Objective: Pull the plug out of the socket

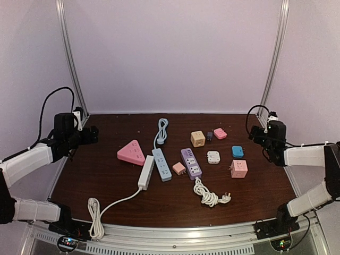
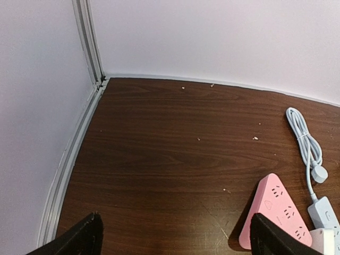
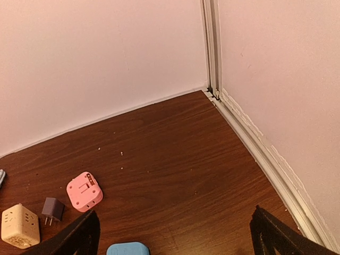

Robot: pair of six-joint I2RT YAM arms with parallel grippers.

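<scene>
A small pink plug (image 1: 179,168) sits between the light-blue power strip (image 1: 162,164) and the purple power strip (image 1: 190,163), touching the purple one; from above I cannot tell how it is seated. My left gripper (image 1: 94,134) hovers open at the table's left edge, far from the plug. In its wrist view the left gripper (image 2: 178,239) has only bare wood between its fingers (image 2: 87,236). My right gripper (image 1: 255,137) hangs open at the right edge. The right gripper (image 3: 175,239) also holds nothing in its own wrist view.
A pink triangular socket (image 1: 131,152) and a white strip (image 1: 146,172) with its cord lie left of centre. A beige cube (image 1: 197,138), dark adapter (image 1: 210,135), pink adapter (image 1: 220,133), white cube (image 1: 213,157), blue cube (image 1: 238,152) and pink cube (image 1: 238,169) lie right. A white cord (image 1: 210,195) coils in front.
</scene>
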